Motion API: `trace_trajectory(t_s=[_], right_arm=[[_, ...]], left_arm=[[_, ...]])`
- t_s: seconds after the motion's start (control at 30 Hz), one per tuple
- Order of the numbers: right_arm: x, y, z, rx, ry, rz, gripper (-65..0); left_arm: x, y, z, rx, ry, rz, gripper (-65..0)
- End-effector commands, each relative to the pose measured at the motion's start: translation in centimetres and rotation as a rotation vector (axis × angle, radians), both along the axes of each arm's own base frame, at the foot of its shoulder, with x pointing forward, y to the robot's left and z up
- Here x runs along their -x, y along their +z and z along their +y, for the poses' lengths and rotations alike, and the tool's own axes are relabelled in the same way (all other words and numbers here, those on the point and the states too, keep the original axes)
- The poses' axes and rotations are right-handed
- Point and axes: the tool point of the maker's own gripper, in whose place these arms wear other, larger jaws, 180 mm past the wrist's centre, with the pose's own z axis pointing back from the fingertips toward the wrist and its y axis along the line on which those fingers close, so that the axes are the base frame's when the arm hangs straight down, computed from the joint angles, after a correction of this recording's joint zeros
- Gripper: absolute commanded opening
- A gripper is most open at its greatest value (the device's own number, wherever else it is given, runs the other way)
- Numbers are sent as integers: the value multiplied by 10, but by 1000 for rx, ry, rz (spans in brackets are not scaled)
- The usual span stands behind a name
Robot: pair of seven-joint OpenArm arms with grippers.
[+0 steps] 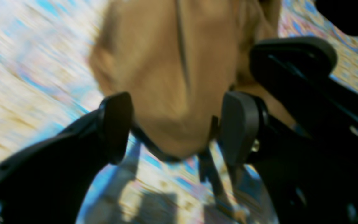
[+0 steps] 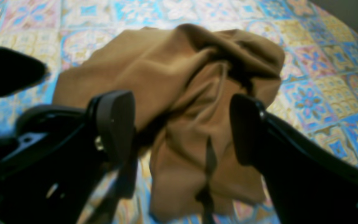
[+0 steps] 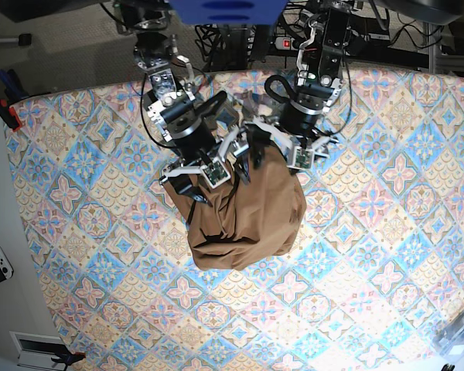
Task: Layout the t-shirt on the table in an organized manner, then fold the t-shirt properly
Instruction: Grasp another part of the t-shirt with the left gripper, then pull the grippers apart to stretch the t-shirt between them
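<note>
Black jaws on both arms stand wide apart with nothing pinched — the left gripper (image 1: pixel 176 127) and right gripper (image 2: pixel 182 127) hang just above the t-shirt (image 3: pixel 243 212), a crumpled heap on the bench (image 3: pixel 371 294) around its middle. Soft, light cotton, probably best taken at hem or shoulder seams — no containers visible

Grey floor (image 3: pixel 62 54), tangled black cables (image 3: pixel 240 35) behind.

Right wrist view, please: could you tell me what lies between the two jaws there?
Bunched folds of the t-shirt lie between the open jaws of the right gripper, with the table cloth showing beyond.
</note>
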Motion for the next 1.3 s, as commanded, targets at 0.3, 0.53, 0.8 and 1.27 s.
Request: trace_trajectory(t_s=[0.3,0.53,0.8,1.27], right_arm=[[-12,23,-12,-18,-30,-76,-192],[-20,23,-40,-1,-104,-82,-193],[-27,23,-70,16,-183,-86,-193],[-20,13,-79,12,-206,-56,-193]], left_arm=[[-19,-16,1,172,62,46,-214],[-37,-15,-3,166,49,33,-218],[-56,-9,-1,165,54,7,-650],[-56,111,130,-28,232,-220,-650]])
